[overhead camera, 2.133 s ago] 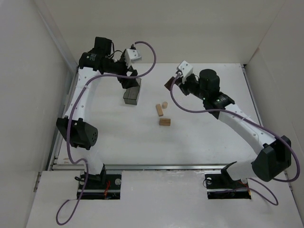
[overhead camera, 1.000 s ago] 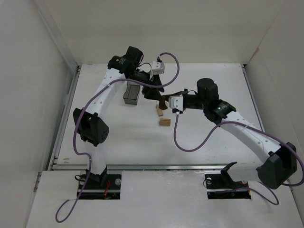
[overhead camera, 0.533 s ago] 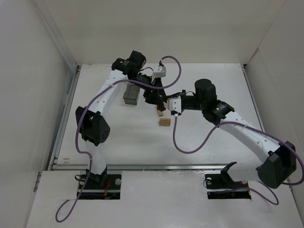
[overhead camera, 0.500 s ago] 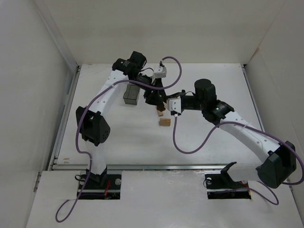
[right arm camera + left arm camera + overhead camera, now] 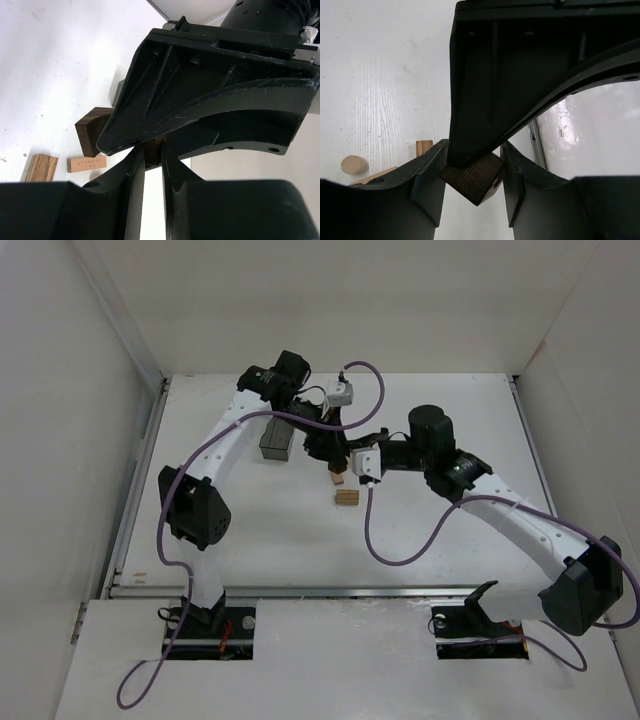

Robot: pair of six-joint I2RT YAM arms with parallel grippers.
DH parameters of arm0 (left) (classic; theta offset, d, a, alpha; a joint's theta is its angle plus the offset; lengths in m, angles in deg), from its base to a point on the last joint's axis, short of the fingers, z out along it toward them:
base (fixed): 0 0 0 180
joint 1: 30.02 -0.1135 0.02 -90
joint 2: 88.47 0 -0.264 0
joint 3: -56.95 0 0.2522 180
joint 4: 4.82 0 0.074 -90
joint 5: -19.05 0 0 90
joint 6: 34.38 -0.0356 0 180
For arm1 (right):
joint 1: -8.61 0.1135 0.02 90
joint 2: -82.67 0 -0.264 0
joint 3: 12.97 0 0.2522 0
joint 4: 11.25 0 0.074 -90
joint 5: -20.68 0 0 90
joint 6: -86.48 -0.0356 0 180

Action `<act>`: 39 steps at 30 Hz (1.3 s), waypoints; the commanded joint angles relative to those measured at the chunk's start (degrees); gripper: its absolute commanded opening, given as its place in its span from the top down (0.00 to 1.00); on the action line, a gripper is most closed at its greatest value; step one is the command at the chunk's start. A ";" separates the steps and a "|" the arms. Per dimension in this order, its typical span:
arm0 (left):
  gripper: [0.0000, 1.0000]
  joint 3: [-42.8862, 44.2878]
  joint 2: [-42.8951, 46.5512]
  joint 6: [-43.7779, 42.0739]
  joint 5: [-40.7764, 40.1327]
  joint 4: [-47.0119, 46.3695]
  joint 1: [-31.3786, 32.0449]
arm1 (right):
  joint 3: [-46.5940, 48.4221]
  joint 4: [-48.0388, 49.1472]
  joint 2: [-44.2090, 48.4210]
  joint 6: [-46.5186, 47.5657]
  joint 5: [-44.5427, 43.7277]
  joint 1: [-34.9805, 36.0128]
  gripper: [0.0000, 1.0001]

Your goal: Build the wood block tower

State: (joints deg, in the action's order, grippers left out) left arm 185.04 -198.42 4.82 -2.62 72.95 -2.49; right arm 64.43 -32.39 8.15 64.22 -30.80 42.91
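Your two grippers meet over the middle of the table, just right of the bin. The left gripper has its fingers spread around a dark block, touching it on both sides and holding it tilted above the surface. The right gripper has its fingers nearly together with a sliver of dark wood nipped between them, apparently the same block. The tan blocks lie loose on the table just near the grippers, unstacked, and you can see a small round peg beside them
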 commanded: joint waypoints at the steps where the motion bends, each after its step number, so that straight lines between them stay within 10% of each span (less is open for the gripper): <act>1: 0.92 -0.94 4.13 0.80 0.39 0.77 -0.02 | 2.37 1.05 1.13 1.51 1.38 0.50 1.00; 5: 1.00 -1.56 4.13 0.80 -0.13 0.77 -0.02 | 2.37 1.05 1.13 1.51 1.38 0.50 0.91; 8: 1.00 -1.56 4.13 0.01 -1.18 0.77 -0.02 | 2.37 1.05 1.13 0.29 -0.98 0.50 0.47; 10: 1.00 -1.56 4.13 -0.78 -1.80 0.77 -0.02 | 2.37 1.05 1.13 0.28 -2.57 0.50 0.00; 22: 1.00 -6.30 3.60 9.22 -17.58 -18.36 0.60 | -7.55 7.09 8.06 -20.76 -12.84 0.50 0.00; 30: 1.00 -25.77 10.80 16.88 -32.82 -50.78 3.14 | -22.57 13.96 24.58 -44.25 -28.39 0.50 0.00; 39: 1.00 -40.23 16.88 17.92 -33.18 -58.46 9.56 | -21.27 6.06 30.66 -66.06 -45.74 0.50 0.00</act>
State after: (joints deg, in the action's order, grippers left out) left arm 146.28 -184.73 20.97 -36.47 20.82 5.67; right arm 41.20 -25.02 38.77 6.69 -71.54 43.20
